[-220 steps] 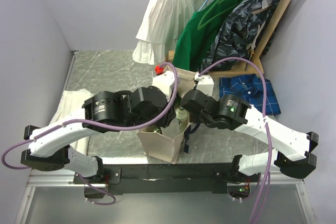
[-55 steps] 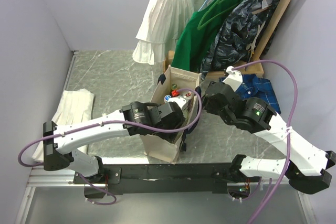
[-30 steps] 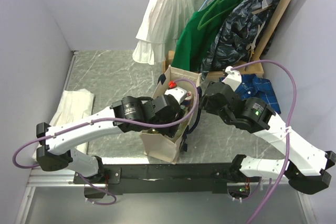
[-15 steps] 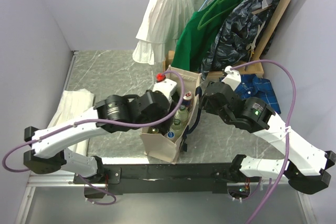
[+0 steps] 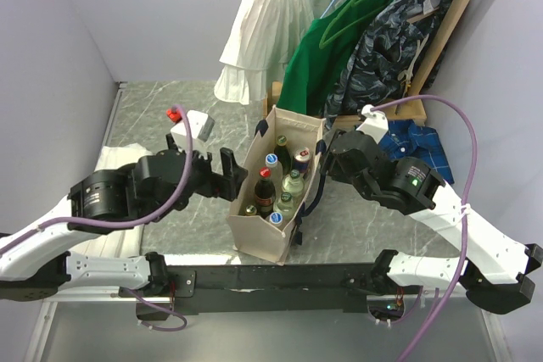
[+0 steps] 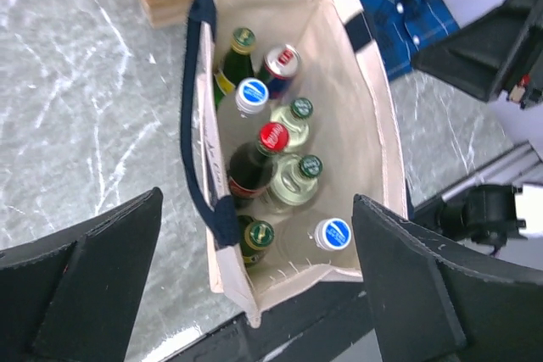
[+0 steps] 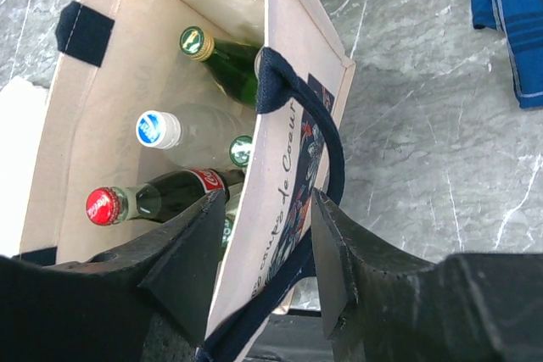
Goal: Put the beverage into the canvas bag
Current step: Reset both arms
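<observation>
Seemingly nearly done: all drinks in view sat inside the canvas bag (image 6: 344, 48), none out on the tabletop (image 6: 85, 82) as far as the views showed. L pincer (image 6: 256, 199) was spread wide w/ nothing in it, hanging above the bag, whose open mouth lay straight below & btwn its two fingers. R pincer (image 7: 267, 199) was part open by the bag's side wall & navy strap (image 7: 327, 150), gripping neither. No pinch was keeping the mouth open; the bag stood open by itself. Left to do, prob.: both arms retire.

Materials: bag = cream woven canvas, stiff enough to stand as a tall box, frayed threads at the rim, printed art on the outer face by the R pincer. Under the L pincer: dark cola bottle (image 6: 248, 171) w/ red cap, clear glass bottles (image 6: 293, 184) w/ green caps, blue screw caps (image 6: 252, 96), a green glass bottle (image 6: 227, 69), one metal can (image 6: 282, 61). All round, hard, smooth, neck-up & packed touching. Tabletop: grey marble-look.
</observation>
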Tool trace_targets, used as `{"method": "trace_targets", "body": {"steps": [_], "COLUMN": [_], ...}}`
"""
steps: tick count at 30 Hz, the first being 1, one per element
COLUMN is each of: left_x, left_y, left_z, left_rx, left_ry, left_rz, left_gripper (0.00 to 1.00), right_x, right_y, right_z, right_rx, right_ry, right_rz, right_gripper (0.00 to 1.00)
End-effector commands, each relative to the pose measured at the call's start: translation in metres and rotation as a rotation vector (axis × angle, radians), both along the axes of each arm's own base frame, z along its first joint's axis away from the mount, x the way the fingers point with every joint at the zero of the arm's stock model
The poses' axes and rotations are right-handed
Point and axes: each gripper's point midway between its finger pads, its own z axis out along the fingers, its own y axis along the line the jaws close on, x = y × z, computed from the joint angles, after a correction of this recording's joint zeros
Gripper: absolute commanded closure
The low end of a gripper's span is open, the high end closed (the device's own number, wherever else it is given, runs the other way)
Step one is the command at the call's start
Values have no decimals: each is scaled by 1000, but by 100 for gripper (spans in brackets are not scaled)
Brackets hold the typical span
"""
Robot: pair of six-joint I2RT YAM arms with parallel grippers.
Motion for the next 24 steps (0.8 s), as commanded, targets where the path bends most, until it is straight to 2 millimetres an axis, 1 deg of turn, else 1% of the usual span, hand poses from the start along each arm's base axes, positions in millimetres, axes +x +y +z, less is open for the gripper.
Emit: {"method": "trace_targets", "body": {"steps": [1,9,17,23,24], "left_x": [11,12,15,19,21], "left_y": [6,9,18,23,27], "left_z": [3,-2,8,6,6], "left_rx": [19,30,-17,-15,-6], "left_ry": [-46,-55,-87,-89,-94], "left_rz": [58,71,100,142,166], "left_gripper": [4,4,4,4,4], "right_x": [5,8,9,8,8], "right_y": [-3,-3,-6,-9,-10], "right_z": [16,21,28,29,32], "right_rx": [18,12,4,0,3], "right_ry": [-59,-71,-90,-101,-107], "right_rz": [-9,-6,-11,-10,-8], "right_gripper": [47,47,46,46,46]}}
